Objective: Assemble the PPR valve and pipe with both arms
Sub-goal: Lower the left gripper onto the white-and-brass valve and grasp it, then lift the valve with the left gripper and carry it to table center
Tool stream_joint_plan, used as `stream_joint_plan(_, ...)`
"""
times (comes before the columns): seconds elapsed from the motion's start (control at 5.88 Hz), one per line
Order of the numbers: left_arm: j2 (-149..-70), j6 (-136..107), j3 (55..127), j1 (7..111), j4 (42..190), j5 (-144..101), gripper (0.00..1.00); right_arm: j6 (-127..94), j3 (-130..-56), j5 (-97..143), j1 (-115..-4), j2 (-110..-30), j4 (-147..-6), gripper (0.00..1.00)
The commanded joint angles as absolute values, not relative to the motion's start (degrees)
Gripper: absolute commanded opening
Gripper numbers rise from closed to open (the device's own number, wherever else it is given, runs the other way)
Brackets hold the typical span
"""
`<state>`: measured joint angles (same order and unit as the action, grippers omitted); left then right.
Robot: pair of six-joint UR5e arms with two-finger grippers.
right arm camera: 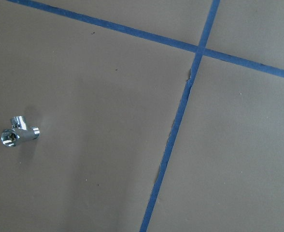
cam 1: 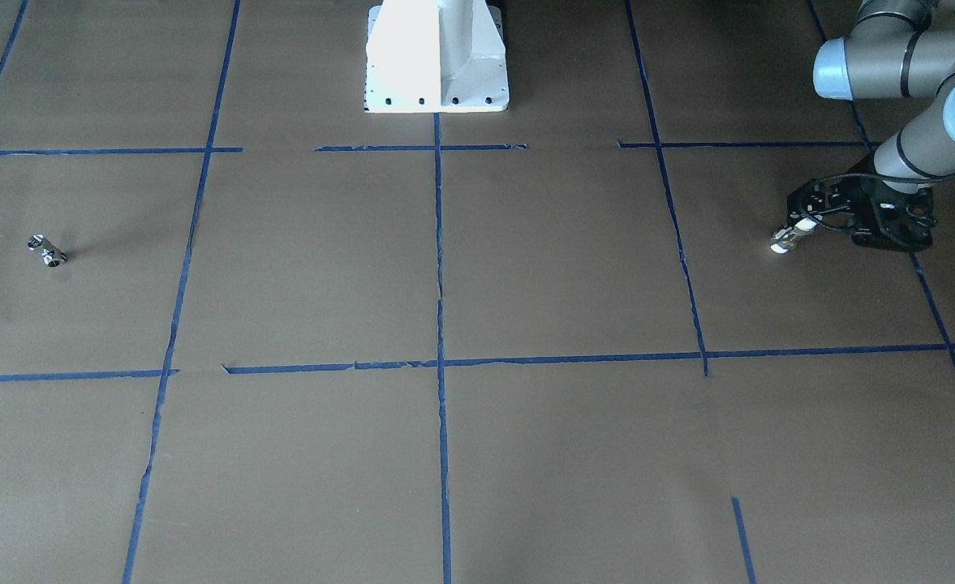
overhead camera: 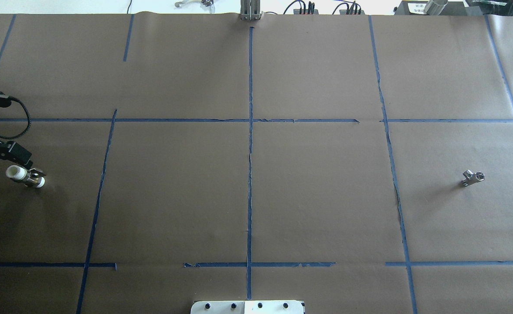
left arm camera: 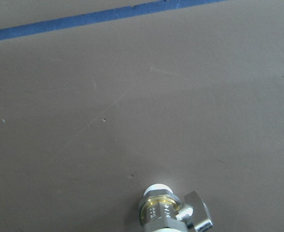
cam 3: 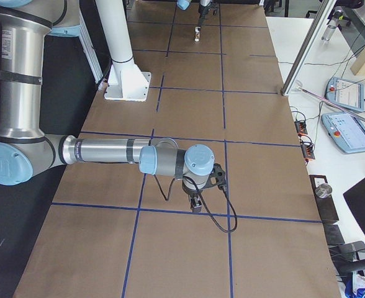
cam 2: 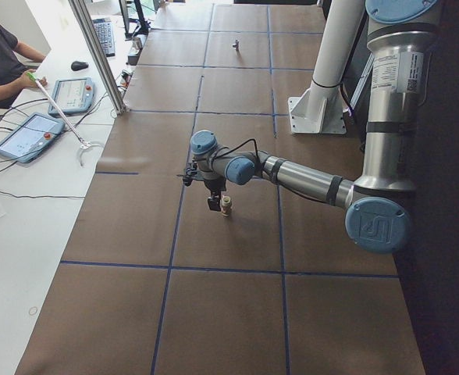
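Observation:
The PPR valve [overhead camera: 25,176], white ends with a brass and silver middle, stands upright at the table's left end. It also shows in the front view [cam 1: 789,238] and, cut off at the lower edge, in the left wrist view [left arm camera: 163,210]. My left gripper [overhead camera: 18,163] is low and right at the valve [cam 2: 226,207], its black fingers against the valve's upper end. I cannot tell if the jaws are closed on it. The pipe [overhead camera: 473,177], a small silver fitting, lies alone at the right end [cam 1: 47,250] [right arm camera: 17,134]. My right gripper [cam 3: 195,205] shows only in the right side view, low over the table; I cannot tell its state.
Brown paper with blue tape lines [overhead camera: 250,152] covers the table. The white pedestal base [cam 1: 436,57] stands at the robot's edge. Tablets and cables [cam 3: 347,127] lie on the white bench beyond the far edge. A person [cam 2: 3,62] sits there.

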<state>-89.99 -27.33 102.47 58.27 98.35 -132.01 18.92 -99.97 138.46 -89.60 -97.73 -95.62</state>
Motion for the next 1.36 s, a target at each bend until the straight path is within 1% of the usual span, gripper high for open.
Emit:
stream_joint_plan(0.0,-89.74,-27.25,102.39,58.27,98.35,-133.59,0.79,18.90,-100.54,138.52,-89.65,-97.82,-95.62,1.00)
stream_joint_plan(0.34,-89.74,-27.25,102.83,58.27,98.35,-133.59,0.17,18.90,-100.90,138.52,-89.65,-97.82,-95.71,1.00)
stream_joint_plan(0.51,-89.65,-27.25,102.92,58.27,98.35,-133.59,0.03,18.90,-100.81,138.52,-89.65,-97.91,-95.63,1.00)
stream_joint_plan(0.68,-89.56,-27.33,103.09,58.27,98.35,-133.51,0.00,18.90,-100.90,138.52,-89.65,-97.91,-95.71,1.00)
stream_joint_plan(1.02,-90.52,-34.39,108.60,58.19,98.00,-133.59,0.00,18.90,-100.90,140.08,-89.65,-97.91,-95.71,1.00)
stream_joint_plan(1.19,-93.83,-40.02,111.68,57.84,97.48,-133.59,0.00,18.90,-100.90,140.18,-89.65,-97.91,-95.71,1.00)
